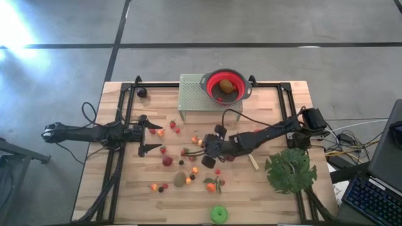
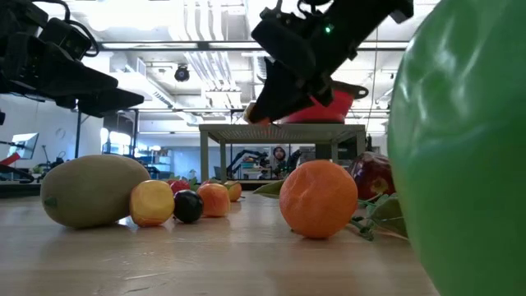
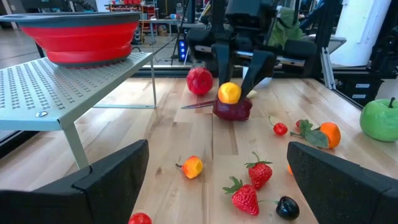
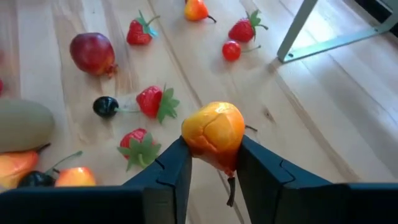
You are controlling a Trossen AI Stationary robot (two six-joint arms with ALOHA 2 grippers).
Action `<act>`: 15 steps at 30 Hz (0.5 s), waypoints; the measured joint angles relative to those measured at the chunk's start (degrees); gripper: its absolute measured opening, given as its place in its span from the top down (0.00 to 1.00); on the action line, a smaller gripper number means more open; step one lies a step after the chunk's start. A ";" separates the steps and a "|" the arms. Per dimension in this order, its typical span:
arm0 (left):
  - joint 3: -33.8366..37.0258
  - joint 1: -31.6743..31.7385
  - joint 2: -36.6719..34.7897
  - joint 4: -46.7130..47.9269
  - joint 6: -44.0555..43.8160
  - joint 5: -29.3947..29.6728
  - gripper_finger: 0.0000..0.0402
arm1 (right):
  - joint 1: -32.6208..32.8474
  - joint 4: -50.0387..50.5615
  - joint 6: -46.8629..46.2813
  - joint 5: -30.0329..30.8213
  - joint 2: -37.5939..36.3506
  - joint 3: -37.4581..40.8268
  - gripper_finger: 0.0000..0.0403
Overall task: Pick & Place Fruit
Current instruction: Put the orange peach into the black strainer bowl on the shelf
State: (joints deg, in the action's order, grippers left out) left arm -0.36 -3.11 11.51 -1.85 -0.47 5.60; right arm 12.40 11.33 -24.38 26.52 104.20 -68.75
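Many small toy fruits lie scattered on the wooden table: strawberries (image 4: pixel 152 101), a dark berry (image 4: pixel 105 106), a red apple (image 4: pixel 92 53), a kiwi (image 1: pixel 180 179), an orange (image 2: pixel 319 198) and a green apple (image 1: pixel 218 214). My right gripper (image 1: pixel 203 144) hangs above the middle of the table, shut on a small orange-yellow fruit (image 4: pixel 212 132). At the table's left, my left gripper (image 1: pixel 154 136) stands open with nothing between its fingers. A red bowl (image 1: pixel 226 86) with a brown fruit in it sits on a perforated stand (image 1: pixel 196 95) at the far edge. My right gripper pinches the orange-yellow fruit's lower sides (image 4: pixel 194 144) between its two fingers. The fingers (image 3: pixel 222 62) come slanting down from the table's right side. The fruit is lifted clear of the table, above bare wood, and its stem (image 4: pixel 230 186) hangs down between the fingers.
A big green leaf (image 1: pixel 290 171) lies at the right front, with a slim pale-handled knife (image 1: pixel 254 162) beside it. Black frame rails (image 1: pixel 129 94) run along the table's left and right sides. The stand's legs (image 3: pixel 73 146) rise at the far middle.
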 joint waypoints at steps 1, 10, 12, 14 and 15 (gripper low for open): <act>0.00 0.02 0.00 0.00 0.00 -0.01 0.03 | 0.00 0.69 0.55 0.01 0.00 -0.54 0.73; 0.00 0.00 0.00 0.00 0.00 -0.02 0.03 | -0.26 5.31 5.65 0.63 -0.07 -5.96 0.76; 0.02 0.00 0.00 0.00 0.00 0.00 0.03 | -0.51 6.55 6.52 0.74 -0.09 -7.26 0.76; 0.00 0.00 0.00 0.00 0.00 -0.01 0.03 | -0.68 8.12 7.38 1.84 -0.09 -8.66 0.75; 0.00 0.01 0.00 0.00 0.00 -0.02 0.03 | -0.82 8.98 7.89 2.66 -0.09 -9.31 0.74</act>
State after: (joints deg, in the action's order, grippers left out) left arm -0.36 -3.11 11.51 -1.85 -0.47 5.58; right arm 11.58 20.31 -16.49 29.18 104.12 -78.07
